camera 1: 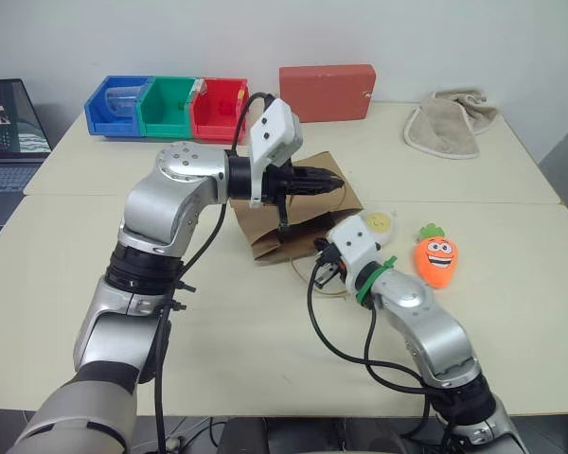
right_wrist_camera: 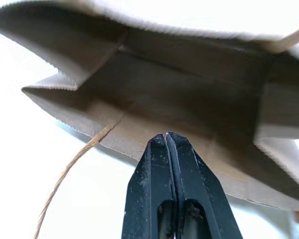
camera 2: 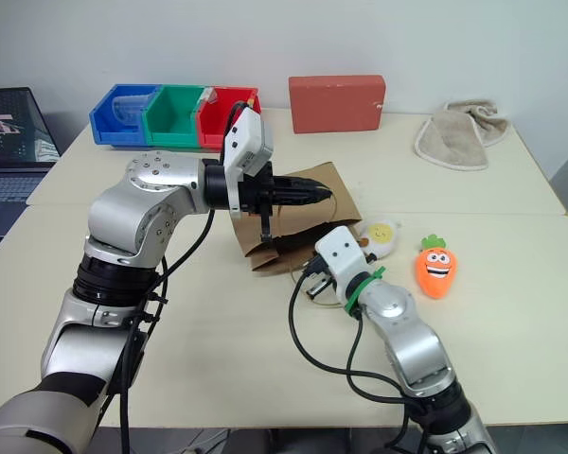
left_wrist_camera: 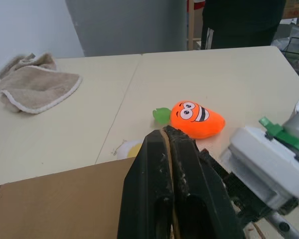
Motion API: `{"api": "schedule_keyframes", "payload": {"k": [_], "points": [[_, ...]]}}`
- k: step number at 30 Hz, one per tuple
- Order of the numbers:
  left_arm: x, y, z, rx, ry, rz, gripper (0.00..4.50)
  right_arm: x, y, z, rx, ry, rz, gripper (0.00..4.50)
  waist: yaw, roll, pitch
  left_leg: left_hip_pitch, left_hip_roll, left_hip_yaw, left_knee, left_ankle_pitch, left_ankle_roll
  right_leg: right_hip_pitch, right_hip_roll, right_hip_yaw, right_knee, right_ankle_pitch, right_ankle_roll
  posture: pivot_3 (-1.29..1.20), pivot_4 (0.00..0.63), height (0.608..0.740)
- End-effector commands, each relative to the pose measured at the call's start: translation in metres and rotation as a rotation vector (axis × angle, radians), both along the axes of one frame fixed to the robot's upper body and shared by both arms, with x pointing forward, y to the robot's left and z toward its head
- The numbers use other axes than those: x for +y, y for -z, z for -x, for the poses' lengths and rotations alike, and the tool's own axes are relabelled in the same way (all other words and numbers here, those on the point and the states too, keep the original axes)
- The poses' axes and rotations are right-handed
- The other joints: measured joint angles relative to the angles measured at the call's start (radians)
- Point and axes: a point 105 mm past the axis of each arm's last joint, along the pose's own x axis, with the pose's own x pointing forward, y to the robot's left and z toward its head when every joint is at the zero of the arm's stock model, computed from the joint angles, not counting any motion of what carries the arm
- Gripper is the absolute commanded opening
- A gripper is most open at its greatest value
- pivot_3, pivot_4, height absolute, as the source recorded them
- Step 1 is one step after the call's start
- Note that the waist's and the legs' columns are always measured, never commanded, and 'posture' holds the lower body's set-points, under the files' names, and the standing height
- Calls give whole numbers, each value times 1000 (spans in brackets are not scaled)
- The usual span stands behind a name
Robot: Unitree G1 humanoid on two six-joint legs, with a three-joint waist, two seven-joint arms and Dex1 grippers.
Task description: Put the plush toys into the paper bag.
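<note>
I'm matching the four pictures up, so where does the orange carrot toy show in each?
Left eye view: carrot toy, on the table right of the paper bag.
Right eye view: the same spot.
Left wrist view: centre, beyond the fingertips.
Right wrist view: not in it.
Shared landmark: beige towel.

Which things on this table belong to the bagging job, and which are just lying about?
Job:
- carrot plush, on the table
- egg plush, beside the right arm
- paper bag, lying on the table, mouth open
- left gripper, shut on the bag's handle
- right gripper, shut, at the bag's mouth

Lying about:
- beige towel
- red box
- three coloured bins
- laptop
</note>
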Motion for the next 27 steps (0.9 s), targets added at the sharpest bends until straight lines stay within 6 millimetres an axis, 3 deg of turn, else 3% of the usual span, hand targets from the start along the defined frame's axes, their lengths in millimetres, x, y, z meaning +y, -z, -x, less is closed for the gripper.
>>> {"api": "schedule_keyframes", "payload": {"k": [1, 5, 10, 14, 19, 27], "points": [[-7, -2, 9, -29, 34, 3, 0, -4, -16, 16, -14, -73, -21, 24, 0, 0, 0, 0, 0, 0, 0, 0, 0, 0, 0, 0, 0, 0, 0, 0, 150, 740], [-5, 6, 12, -15, 42, -18, 0, -20, -23, 29, -12, -93, -1, 940, 2, 0, 0, 0, 0, 0, 0, 0, 0, 0, 0, 0, -1, 0, 0, 0, 150, 740], [3, 20, 11, 18, 13, -43, 0, -70, -30, 37, -25, -1, 105, 2772, 5, 0, 0, 0, 0, 0, 0, 0, 1, 1, 0, 0, -2, 0, 0, 0, 150, 740], [11, 18, 5, 37, -19, -29, 0, -103, -24, 28, -73, 87, 324, 4211, 7, 0, 0, 0, 0, 1, 0, 0, 1, 1, 0, 0, -2, 0, 0, 0, 150, 740], [9, 15, 7, 57, -4, -10, 0, -110, -10, 16, -126, 68, 499, 4211, 5, 0, 0, 0, 0, 1, 0, 0, 1, 1, 0, 1, -2, 0, 0, 0, 150, 740], [7, 16, 9, 66, 2, -9, 0, -77, -1, -13, -230, -18, 559, 4211, 1, 0, 1, 0, 0, 1, 0, 1, 1, 1, 0, 1, -2, 0, 0, 0, 150, 740]]}}
